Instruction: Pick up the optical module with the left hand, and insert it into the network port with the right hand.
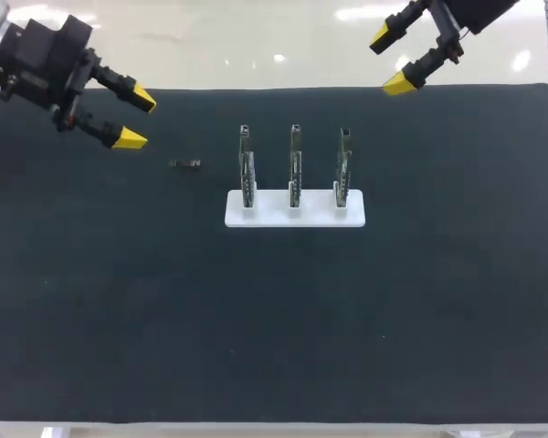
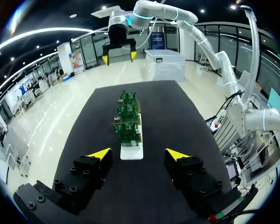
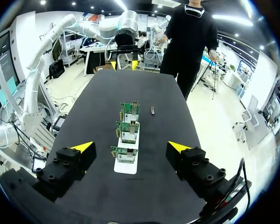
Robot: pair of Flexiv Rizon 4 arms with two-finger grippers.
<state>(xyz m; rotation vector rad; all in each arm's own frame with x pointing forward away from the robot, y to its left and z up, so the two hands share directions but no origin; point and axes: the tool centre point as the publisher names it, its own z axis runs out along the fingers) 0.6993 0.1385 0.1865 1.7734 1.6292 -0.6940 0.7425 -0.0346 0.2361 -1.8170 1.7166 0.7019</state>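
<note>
Optical module (image 1: 185, 163) lies flat, near L gripper (image 1: 135, 119), which is wide open & empty. Pls lower straight, pinch its long sides.

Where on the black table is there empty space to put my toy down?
The black mat is bare from the white base to its near edge, and right of the base too. It is crowded at the three upright boards, and the small optical module lies between them and the left gripper.
</note>
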